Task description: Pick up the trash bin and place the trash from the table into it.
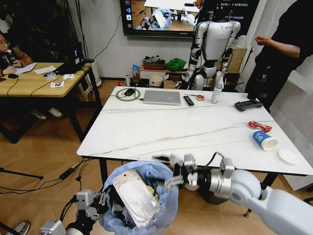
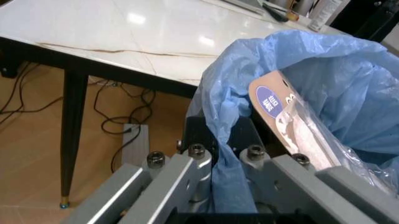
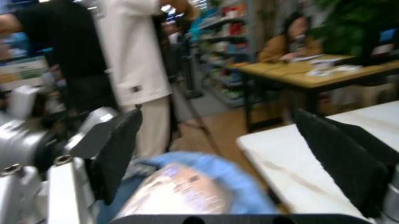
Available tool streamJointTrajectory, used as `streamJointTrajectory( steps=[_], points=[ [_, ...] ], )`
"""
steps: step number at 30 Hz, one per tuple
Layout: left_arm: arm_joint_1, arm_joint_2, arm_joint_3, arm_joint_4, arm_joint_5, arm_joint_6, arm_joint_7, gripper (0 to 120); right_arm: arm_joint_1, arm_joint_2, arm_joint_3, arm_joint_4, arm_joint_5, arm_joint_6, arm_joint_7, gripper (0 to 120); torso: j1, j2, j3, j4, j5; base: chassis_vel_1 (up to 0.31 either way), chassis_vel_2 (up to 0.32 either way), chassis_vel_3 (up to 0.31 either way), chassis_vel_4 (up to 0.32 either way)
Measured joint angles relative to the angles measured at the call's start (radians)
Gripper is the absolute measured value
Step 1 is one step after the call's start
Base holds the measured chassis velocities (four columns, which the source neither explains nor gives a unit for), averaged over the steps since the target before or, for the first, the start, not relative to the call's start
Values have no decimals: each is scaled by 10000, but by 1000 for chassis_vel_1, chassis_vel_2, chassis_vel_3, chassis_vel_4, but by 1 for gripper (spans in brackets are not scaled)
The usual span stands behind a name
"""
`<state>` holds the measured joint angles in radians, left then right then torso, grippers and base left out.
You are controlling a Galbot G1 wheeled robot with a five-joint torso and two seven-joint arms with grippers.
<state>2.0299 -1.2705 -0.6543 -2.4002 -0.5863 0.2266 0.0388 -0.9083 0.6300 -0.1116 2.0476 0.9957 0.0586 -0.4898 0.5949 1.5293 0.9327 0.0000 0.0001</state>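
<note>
Left end effector (image 1: 100,201) grips trash bin (image 1: 142,196), blue liner apparently bulging.

A robotics lab or office: humanoid robot (image 1: 213,46), wall screen (image 1: 161,17), wooden desk (image 1: 34,81), laptop (image 1: 162,97).

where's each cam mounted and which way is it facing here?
Head: up high, facing forward and down at the table; both arms show, left hand, right hand.
Left wrist: looks along its hand at the bin rim.
Right wrist: looks between open fingers over the bin.
Shared: bin, table.
</note>
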Motion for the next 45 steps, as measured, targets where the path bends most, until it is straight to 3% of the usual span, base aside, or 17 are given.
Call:
streamJointTrajectory(
  steps=[3,4,7,10,11,13,16,18,23,25,30,31,36,45],
  points=[
    [-54,59,26,54,53,-10,12,0,-130,2,904,-79,319,352,1216,100,2,0,0,2,-1,0,0,0,0],
    [-54,59,26,54,53,-10,12,0,-130,2,904,-79,319,352,1216,100,2,0,0,2,-1,0,0,0,0],
    [-166,136,87,164,57,-34,23,0,-728,5,2228,-458,440,625,1197,100,2,0,0,2,-1,0,0,0,0],
    [-372,266,194,391,74,-75,46,0,-2297,80,4287,-1162,-101,1069,1102,100,2,0,0,2,0,0,0,0,0],
    [-372,266,194,391,74,-75,46,0,-2297,80,4287,-1162,-101,1069,1102,100,2,0,0,2,0,0,0,0,0],
    [-468,342,268,515,114,-100,53,0,-3462,292,5430,-1597,-815,1547,1160,100,2,-1,1,-1,4,0,0,0,0],
    [-611,503,357,746,132,-157,70,0,-5513,1183,7682,-1717,-2075,1997,1760,100,1,0,0,-4,-5,0,0,0,0],
    [-626,537,367,791,134,-168,82,0,-5836,1394,8035,-1671,-2243,2022,1861,100,1,0,-1,-5,-1,0,0,0,0],
    [-688,876,419,1035,184,-209,167,0,-7593,3516,10347,-1335,-3208,2384,866,100,-1,1,-2,2,-4,0,0,0,0],
    [-699,941,438,1063,209,-210,179,0,-7774,3914,10580,-1273,-3404,2422,743,100,-1,1,-1,0,-4,0,0,0,0],
    [-782,1381,573,1234,209,-236,188,0,-8381,6709,11565,-930,-4259,2719,-237,100,-1,1,-2,-3,-1,0,0,0,0],
    [-782,1381,573,1234,209,-236,188,0,-8381,6709,11565,-930,-4259,2719,-237,100,-1,1,-2,-3,-1,0,0,0,0],
    [-1061,1914,621,1458,-238,-272,111,0,-8916,8246,11750,-395,-4328,3047,-877,100,-2,1,-2,1,0,0,0,0,0],
    [-1589,2493,601,1484,-869,-144,-72,0,-9487,9509,11409,74,-4966,3514,-854,100,-1,1,0,0,-3,0,0,0,0]
  ],
)
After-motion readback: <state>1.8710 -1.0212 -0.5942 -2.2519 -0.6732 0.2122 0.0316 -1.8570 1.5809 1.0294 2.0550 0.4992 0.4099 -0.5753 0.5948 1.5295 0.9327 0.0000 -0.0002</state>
